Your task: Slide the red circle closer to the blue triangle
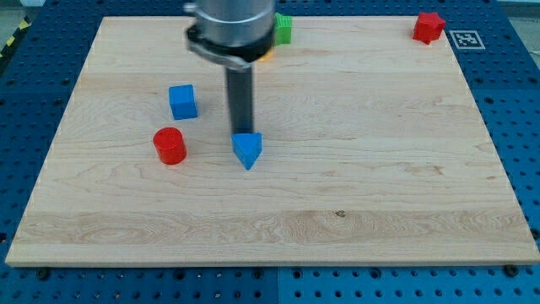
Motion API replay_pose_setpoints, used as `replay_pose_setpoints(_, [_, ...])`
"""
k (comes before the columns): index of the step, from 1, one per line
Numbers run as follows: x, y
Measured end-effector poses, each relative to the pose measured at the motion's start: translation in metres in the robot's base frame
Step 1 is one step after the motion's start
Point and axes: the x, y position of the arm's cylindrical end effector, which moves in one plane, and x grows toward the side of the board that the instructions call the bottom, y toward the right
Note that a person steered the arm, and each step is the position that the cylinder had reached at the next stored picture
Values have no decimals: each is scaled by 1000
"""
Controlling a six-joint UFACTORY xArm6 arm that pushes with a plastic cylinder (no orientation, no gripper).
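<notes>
The red circle (170,145) lies on the wooden board (354,194) left of centre. The blue triangle (247,149) lies to its right, with a gap of about one block's width between them. My tip (243,132) stands at the triangle's top edge, touching or just behind it. The rod rises straight up from there to the arm's grey body at the view's top. The tip is well to the right of the red circle.
A blue cube (182,101) sits above the red circle. A green block (283,29) and an orange block (266,56), partly hidden by the arm, lie at the top centre. A red block (429,27) sits at the top right corner.
</notes>
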Motion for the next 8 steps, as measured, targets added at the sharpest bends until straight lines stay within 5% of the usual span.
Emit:
replay_pose_setpoints(3, [5, -120])
replay_pose_setpoints(6, [44, -115])
replay_pose_setpoints(8, [39, -41])
